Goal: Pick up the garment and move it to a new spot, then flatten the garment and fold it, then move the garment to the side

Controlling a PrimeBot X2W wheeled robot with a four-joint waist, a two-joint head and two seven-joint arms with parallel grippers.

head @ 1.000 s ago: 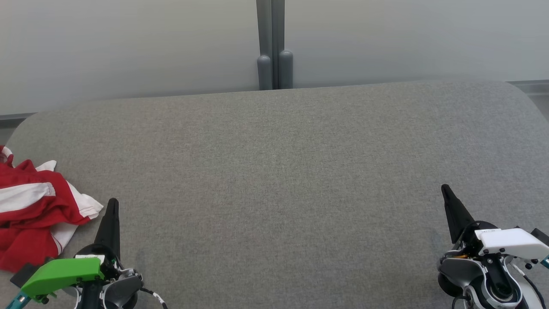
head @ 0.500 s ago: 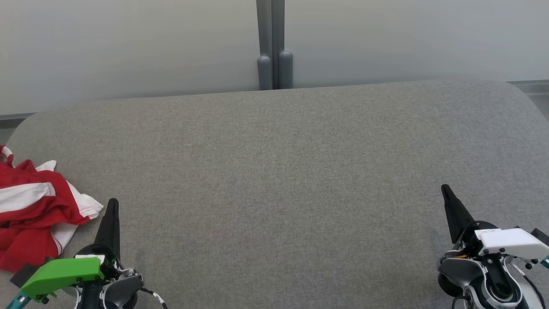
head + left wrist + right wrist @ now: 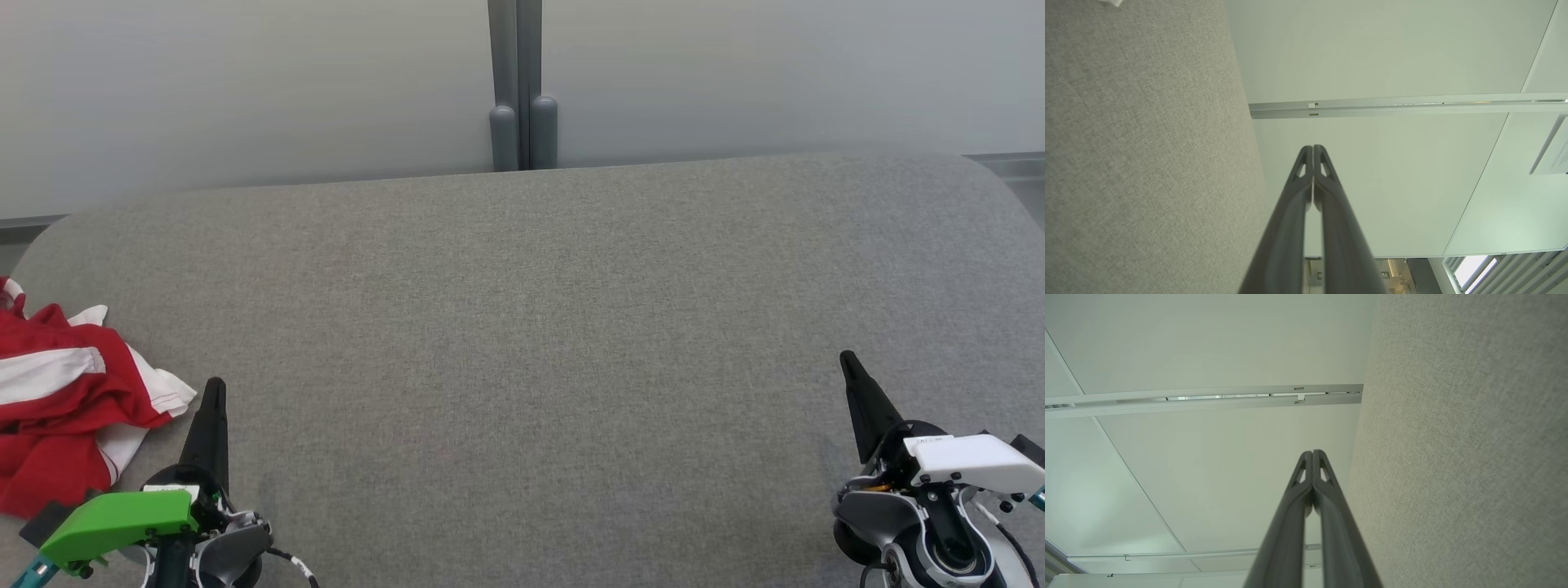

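Observation:
The garment (image 3: 69,408), red with white stripes, lies crumpled at the left edge of the grey fabric surface (image 3: 531,327) in the head view. My left gripper (image 3: 214,384) rests just to its right, shut and holding nothing, its tip apart from the cloth. In the left wrist view the left gripper (image 3: 1313,148) has both fingers pressed together. Far to the right, my right gripper (image 3: 846,356) is shut too and grips nothing. The right wrist view shows the right gripper (image 3: 1312,452) with its tips touching beside the grey surface (image 3: 1453,437).
A pale wall (image 3: 245,90) stands behind the grey surface, with a grey vertical post (image 3: 516,82) at its middle. The surface's rounded far corners show at the left and right of the head view.

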